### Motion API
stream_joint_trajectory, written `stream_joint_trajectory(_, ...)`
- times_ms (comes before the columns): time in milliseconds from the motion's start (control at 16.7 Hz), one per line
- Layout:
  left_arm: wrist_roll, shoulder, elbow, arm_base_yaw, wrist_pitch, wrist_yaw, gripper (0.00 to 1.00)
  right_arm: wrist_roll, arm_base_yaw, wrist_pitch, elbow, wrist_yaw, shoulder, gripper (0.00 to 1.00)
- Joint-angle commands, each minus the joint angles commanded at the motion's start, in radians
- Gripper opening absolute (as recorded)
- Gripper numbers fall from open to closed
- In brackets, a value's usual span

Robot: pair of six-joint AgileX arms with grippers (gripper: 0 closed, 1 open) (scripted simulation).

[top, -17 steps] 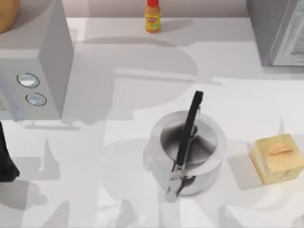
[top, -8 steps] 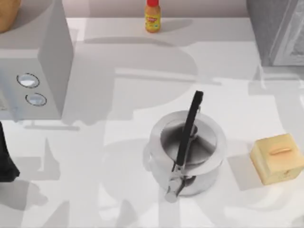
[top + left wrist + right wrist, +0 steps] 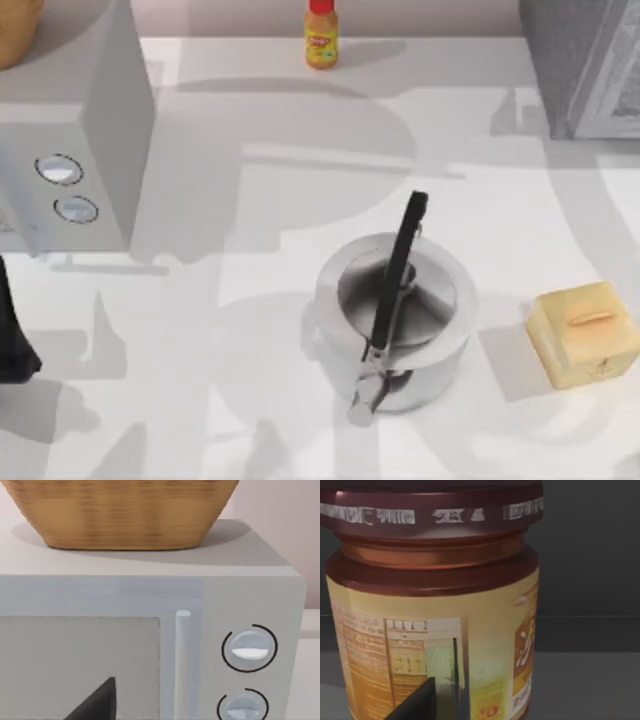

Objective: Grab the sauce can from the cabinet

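The sauce can (image 3: 435,610) looms very close in the right wrist view. It has a dark maroon lid and a yellow-orange label, and stands upright on a grey shelf inside the dark cabinet. A dark part of my right gripper (image 3: 415,704) shows just in front of the can's lower label. In the top view the cabinet (image 3: 585,65) is the grey box at the back right corner. My left arm (image 3: 12,330) is parked at the table's left edge. Its gripper (image 3: 97,702) faces the microwave's door.
A steel pot (image 3: 395,320) with a black handle stands mid-table. A yellow block (image 3: 585,332) lies to its right. At the back stands a slim yellow bottle (image 3: 321,38). The microwave (image 3: 75,150) at the left carries a wicker basket (image 3: 120,510).
Arm shadows at the table's right side have slid toward the back, closer to the cabinet. The pot, block, bottle and left arm have not moved.
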Motion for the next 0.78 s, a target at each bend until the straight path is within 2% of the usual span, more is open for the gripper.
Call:
stream_joint_trajectory(480,0.0,0.0,0.0,0.0,0.0,0.0,1.0,0.001,0.016,-0.001,0.029,0.015,0.022,1.0)
stream_joint_trajectory(780,0.0,0.0,0.0,0.0,0.0,0.0,1.0,-0.001,0.149,0.02,0.043,0.156,0.062,1.0)
